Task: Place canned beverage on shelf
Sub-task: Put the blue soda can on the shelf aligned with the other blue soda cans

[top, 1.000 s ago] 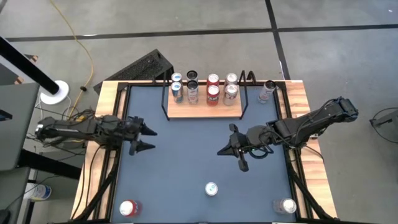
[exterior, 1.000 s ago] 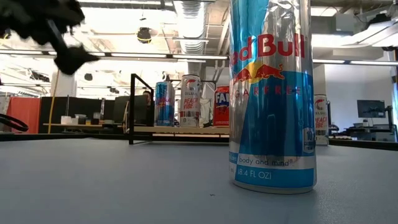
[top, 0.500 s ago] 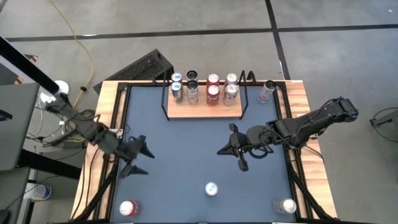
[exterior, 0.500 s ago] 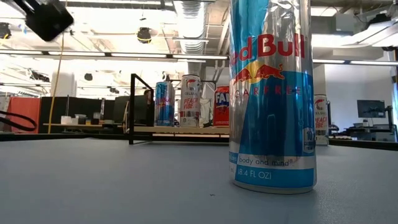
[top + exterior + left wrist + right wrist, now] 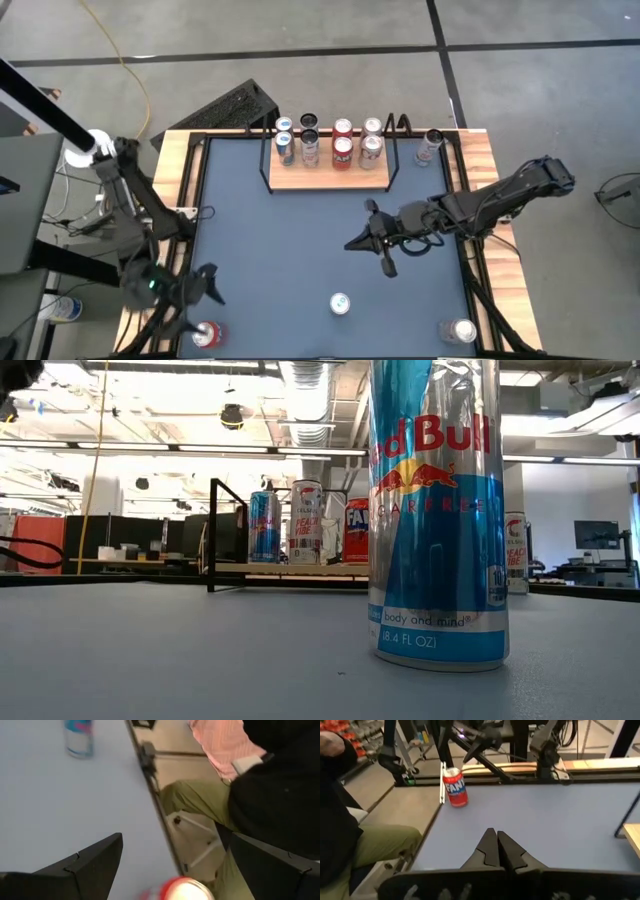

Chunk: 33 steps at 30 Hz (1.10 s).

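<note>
A red can (image 5: 205, 334) stands upright at the table's near left corner; its top also shows in the left wrist view (image 5: 182, 890). My left gripper (image 5: 205, 298) is open just on the can's far side and touches nothing; its fingers are wide apart in the left wrist view (image 5: 176, 837). My right gripper (image 5: 350, 243) is shut and empty over the table's right middle, also seen in its wrist view (image 5: 493, 834). The light-wood shelf (image 5: 330, 178) with black wire sides stands at the far edge and holds several upright cans.
A blue-and-silver can (image 5: 340, 303) stands near the front middle and fills the low view (image 5: 435, 510). A silver can (image 5: 460, 330) is at the near right and another can (image 5: 430, 146) is right of the shelf. A seated person (image 5: 260, 785) is beside the table's near left corner.
My left gripper has swung from the table's left middle toward the near left corner, ending beside the red can, and has stayed open. It has left the low view. The cans have kept their places.
</note>
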{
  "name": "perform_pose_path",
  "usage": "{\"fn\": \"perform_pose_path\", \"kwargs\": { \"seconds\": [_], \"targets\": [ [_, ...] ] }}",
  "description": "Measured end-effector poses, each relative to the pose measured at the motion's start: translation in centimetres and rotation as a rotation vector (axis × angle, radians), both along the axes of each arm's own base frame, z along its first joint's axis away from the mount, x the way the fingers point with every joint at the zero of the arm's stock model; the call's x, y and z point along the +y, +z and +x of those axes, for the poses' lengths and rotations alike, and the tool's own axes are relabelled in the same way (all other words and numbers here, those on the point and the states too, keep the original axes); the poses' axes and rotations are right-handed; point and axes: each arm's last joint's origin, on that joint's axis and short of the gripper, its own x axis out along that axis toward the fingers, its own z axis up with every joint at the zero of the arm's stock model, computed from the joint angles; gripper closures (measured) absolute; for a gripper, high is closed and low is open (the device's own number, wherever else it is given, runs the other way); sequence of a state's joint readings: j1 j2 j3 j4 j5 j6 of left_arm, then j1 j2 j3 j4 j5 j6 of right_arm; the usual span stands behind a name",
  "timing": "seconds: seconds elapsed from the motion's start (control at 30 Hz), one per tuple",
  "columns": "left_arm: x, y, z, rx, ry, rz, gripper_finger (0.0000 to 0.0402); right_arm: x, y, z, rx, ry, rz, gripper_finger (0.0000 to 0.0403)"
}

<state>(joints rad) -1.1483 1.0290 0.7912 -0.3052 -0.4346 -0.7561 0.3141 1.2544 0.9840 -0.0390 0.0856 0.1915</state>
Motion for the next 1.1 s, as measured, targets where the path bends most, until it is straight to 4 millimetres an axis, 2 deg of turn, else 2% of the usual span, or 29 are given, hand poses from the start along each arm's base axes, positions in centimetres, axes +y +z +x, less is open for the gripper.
{"fn": "perform_pose_path", "kwargs": {
  "seconds": [0.13,0.3,0.47,0.63,1.1],
  "targets": [
    [-3.0,0.2,-1.2,-0.004,-0.034,0.031,0.0045,0.3,-0.5,0.8,-0.016,0.000,0.007,0.0403],
    [-5.3,0.1,-2.2,-0.008,-0.026,0.136,0.0045,0.2,-1.6,2.1,0.003,-0.018,0.016,0.0403],
    [-5.8,-1.2,-2.3,0.064,0.037,0.199,0.0045,0.3,-0.7,2.3,-0.026,-0.019,0.029,0.0403],
    [-6.4,-2.4,-2.2,0.100,0.063,0.225,0.0045,0.5,-0.6,2.2,-0.028,-0.012,0.030,0.0403],
    [-6.7,-2.9,-2.1,0.129,0.069,0.217,0.0045,0.7,-0.5,2.2,-0.030,-0.005,0.031,0.0403]
  ]
}}
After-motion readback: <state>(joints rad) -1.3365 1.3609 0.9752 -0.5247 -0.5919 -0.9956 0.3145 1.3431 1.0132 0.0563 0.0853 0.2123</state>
